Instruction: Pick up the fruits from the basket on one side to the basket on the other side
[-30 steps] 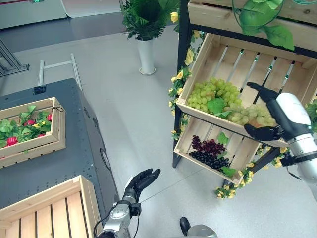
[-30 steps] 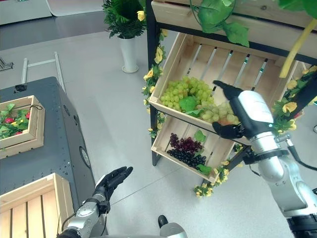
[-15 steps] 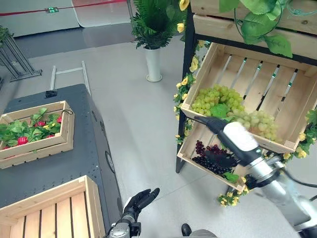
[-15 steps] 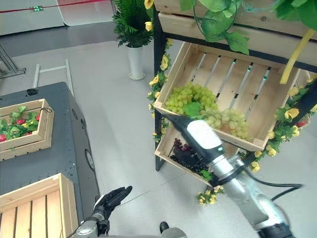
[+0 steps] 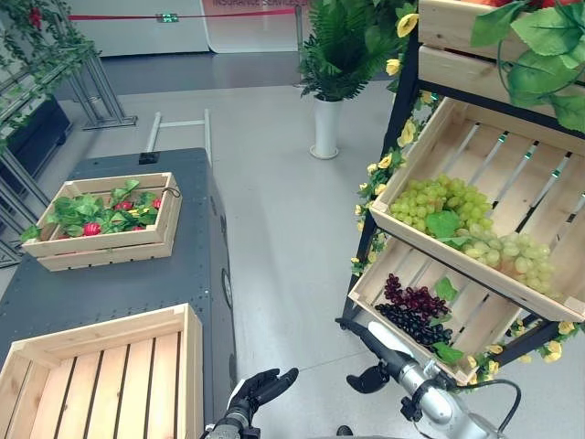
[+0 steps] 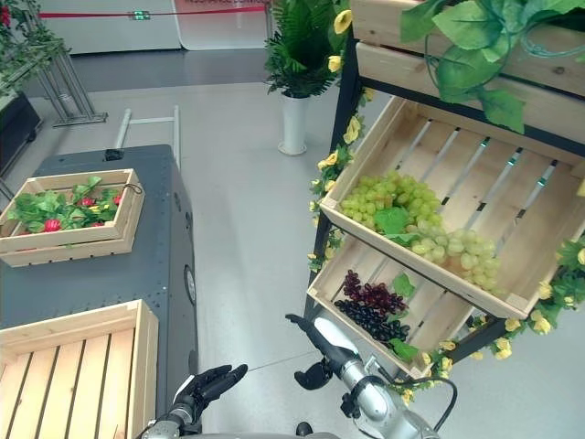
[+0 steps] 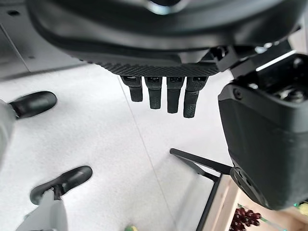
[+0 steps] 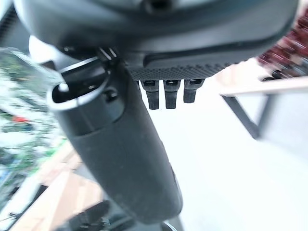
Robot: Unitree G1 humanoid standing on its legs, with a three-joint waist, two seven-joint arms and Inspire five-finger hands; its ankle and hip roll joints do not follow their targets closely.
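The right hand [image 5: 373, 364], low at the bottom right of centre, hangs with straight fingers and holds nothing, just below the lower shelf crate [image 5: 367, 291]. The left hand [image 5: 261, 386] at the bottom centre is likewise relaxed and empty above the floor [image 5: 274, 210]. Dark grapes [image 5: 411, 309] lie in that lower crate; green grapes [image 5: 439, 206] lie in the upper crate [image 5: 512, 169] at the right. On the dark table [image 5: 119, 283] at the left stand an empty wooden crate [image 5: 101, 375] and, further up, a crate of leaves and red fruit [image 5: 105, 215]. A potted plant [image 5: 334, 55] stands at the top centre.
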